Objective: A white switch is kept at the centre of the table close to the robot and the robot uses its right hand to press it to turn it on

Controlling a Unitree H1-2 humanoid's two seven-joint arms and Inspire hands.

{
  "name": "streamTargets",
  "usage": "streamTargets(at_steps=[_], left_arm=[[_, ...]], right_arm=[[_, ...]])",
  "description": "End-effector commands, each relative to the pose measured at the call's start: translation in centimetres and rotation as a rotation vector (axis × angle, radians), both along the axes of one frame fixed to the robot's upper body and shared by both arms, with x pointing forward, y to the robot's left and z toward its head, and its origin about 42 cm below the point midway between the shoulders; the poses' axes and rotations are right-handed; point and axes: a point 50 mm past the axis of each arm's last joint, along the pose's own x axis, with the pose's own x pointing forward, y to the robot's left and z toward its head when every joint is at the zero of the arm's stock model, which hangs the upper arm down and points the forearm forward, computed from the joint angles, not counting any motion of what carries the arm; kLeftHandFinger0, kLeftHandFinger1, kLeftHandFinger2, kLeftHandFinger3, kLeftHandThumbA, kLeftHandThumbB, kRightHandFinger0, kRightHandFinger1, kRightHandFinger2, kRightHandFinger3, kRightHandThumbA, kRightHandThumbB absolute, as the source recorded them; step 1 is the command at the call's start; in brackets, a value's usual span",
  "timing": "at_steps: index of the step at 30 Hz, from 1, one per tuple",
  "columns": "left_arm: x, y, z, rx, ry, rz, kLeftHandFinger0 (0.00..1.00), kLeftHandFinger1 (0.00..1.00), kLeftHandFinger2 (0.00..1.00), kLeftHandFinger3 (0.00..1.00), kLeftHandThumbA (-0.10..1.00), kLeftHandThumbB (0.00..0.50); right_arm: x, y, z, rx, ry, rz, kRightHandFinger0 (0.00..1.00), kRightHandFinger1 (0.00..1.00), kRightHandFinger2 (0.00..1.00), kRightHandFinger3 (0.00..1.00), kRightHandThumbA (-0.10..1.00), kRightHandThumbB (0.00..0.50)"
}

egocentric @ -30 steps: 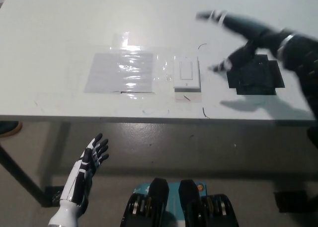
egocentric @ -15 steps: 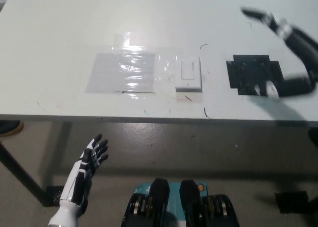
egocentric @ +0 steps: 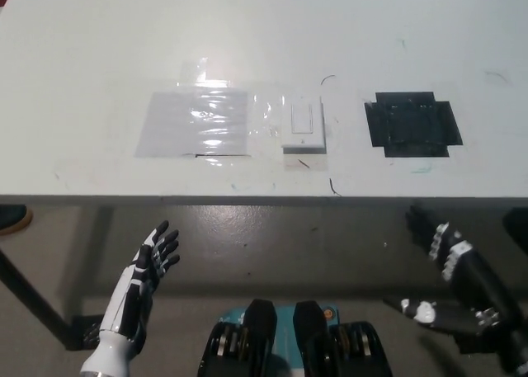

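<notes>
My black right hand hung open and empty below the white table's edge, white left hand likewise open, the white rectangular wall switch lying mid-table.

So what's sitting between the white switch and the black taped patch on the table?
Nothing: in the head view the stretch of table between the white switch and the black patch is bare apart from a faint curved mark.
</notes>
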Motion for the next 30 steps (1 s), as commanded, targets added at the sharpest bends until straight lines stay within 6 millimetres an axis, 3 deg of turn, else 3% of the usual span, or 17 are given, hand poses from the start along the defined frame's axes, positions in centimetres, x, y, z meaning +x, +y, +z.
streamTargets(at_steps=[1, 6, 8, 10, 17, 30], left_arm=[[0.5, -0.1, 1.7, -0.012, -0.068, -0.019, 1.0, 1.0, 1.0, 1.0, 1.0, 0.046], [0.6, -0.1, 1.8, -0.002, -0.073, -0.019, 1.0, 1.0, 1.0, 1.0, 1.0, 0.033], [0.7, -0.1, 1.9, 0.0, -0.078, -0.018, 1.0, 1.0, 1.0, 1.0, 1.0, 0.034], [0.6, 0.1, 1.9, 0.0, -0.077, -0.019, 1.0, 1.0, 1.0, 1.0, 1.0, 0.038], [0.7, 0.1, 1.9, 0.003, -0.082, -0.019, 1.0, 1.0, 1.0, 1.0, 1.0, 0.027], [0.7, 0.1, 1.9, 0.003, -0.078, -0.017, 1.0, 1.0, 1.0, 1.0, 1.0, 0.025]], right_arm=[[0.7, 0.6, -2.3, 0.134, -0.113, -0.114, 1.0, 1.0, 1.0, 1.0, 0.82, 0.039], [0.8, 0.8, -4.6, 0.14, -0.049, -0.136, 1.0, 1.0, 1.0, 1.0, 0.81, 0.061], [0.9, 0.7, -4.9, 0.13, -0.046, -0.137, 1.0, 1.0, 1.0, 1.0, 0.79, 0.038], [1.0, 0.7, -5.2, 0.125, -0.051, -0.135, 1.0, 1.0, 1.0, 1.0, 0.78, 0.056], [1.0, 0.8, -5.1, 0.086, -0.055, -0.141, 1.0, 1.0, 1.0, 1.0, 0.77, 0.113], [1.0, 0.7, -4.9, 0.038, -0.069, -0.126, 1.0, 1.0, 1.0, 1.0, 0.73, 0.11]])
